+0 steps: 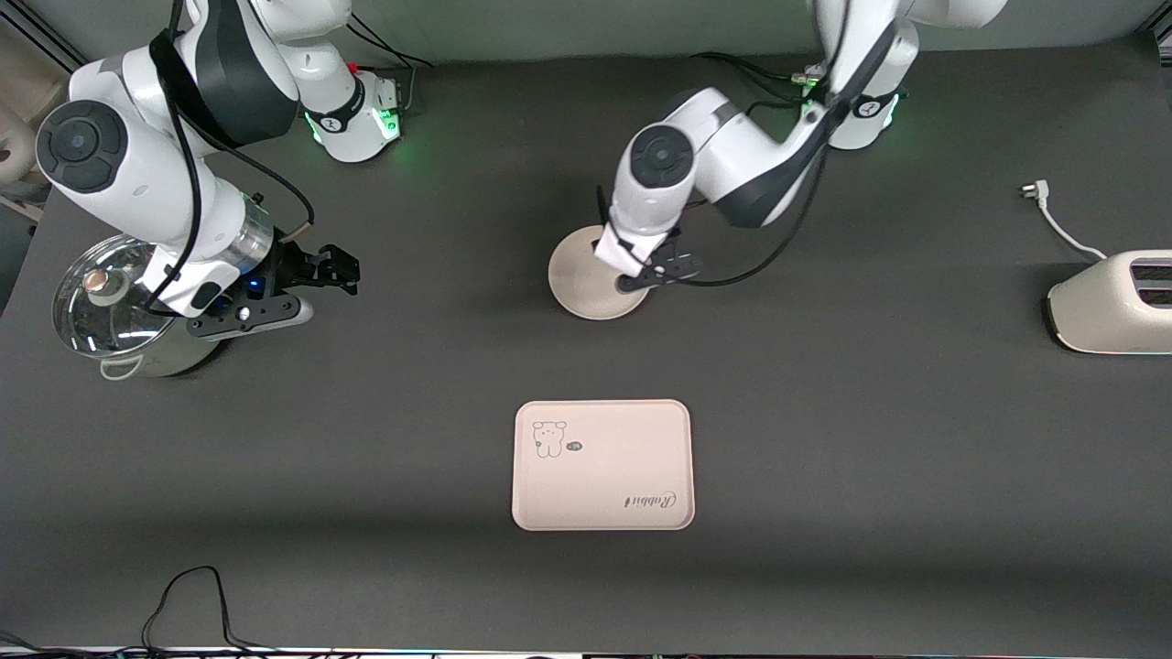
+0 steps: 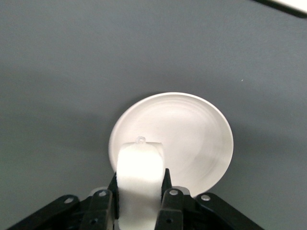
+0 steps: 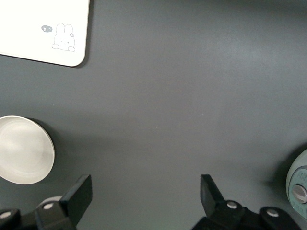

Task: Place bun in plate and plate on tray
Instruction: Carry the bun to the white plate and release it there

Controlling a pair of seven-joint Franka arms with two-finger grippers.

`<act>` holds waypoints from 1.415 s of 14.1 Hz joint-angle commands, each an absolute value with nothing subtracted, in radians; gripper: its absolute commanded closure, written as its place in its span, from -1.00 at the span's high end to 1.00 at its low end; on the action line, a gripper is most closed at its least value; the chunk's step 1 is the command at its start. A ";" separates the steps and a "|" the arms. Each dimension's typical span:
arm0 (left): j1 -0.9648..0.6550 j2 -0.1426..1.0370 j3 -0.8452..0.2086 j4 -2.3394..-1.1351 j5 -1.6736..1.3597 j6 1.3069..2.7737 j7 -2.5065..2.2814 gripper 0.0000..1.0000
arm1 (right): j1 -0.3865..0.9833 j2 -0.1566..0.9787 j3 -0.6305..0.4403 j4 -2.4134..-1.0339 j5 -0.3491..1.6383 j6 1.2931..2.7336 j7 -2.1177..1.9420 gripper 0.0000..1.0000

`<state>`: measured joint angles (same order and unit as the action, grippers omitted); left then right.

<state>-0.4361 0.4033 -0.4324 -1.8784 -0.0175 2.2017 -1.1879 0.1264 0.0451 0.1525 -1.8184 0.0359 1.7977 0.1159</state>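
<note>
The round cream plate (image 1: 579, 286) lies on the dark table, farther from the front camera than the tray (image 1: 602, 465). My left gripper (image 1: 644, 273) hangs over the plate, shut on the off-white bun (image 2: 140, 168). In the left wrist view the bun sits between the jaws of the left gripper (image 2: 140, 178), above the plate (image 2: 192, 136). The bun is hidden in the front view. My right gripper (image 1: 331, 271) is open and empty beside the pot, waiting. The right wrist view shows the right gripper (image 3: 146, 191), a tray corner (image 3: 43, 28) and the plate's edge (image 3: 21, 149).
A cream pot with a glass lid (image 1: 114, 307) stands at the right arm's end, under that arm. A cream toaster (image 1: 1112, 302) with a loose white cord (image 1: 1053, 220) stands at the left arm's end. A black cable (image 1: 197, 595) lies near the front edge.
</note>
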 commanded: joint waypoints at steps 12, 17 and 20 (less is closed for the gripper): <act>-0.548 0.574 -0.413 -1.862 0.103 2.341 -1.436 1.00 | 0.132 0.133 0.152 -1.818 0.127 1.888 0.141 1.00; -0.459 0.465 -0.411 -1.850 0.104 2.182 -1.413 1.00 | 0.143 0.115 0.155 -1.937 0.183 2.006 0.141 1.00; -0.307 0.323 -0.413 -1.847 0.103 2.036 -1.240 1.00 | 0.149 0.117 0.188 -2.003 0.187 2.081 0.159 1.00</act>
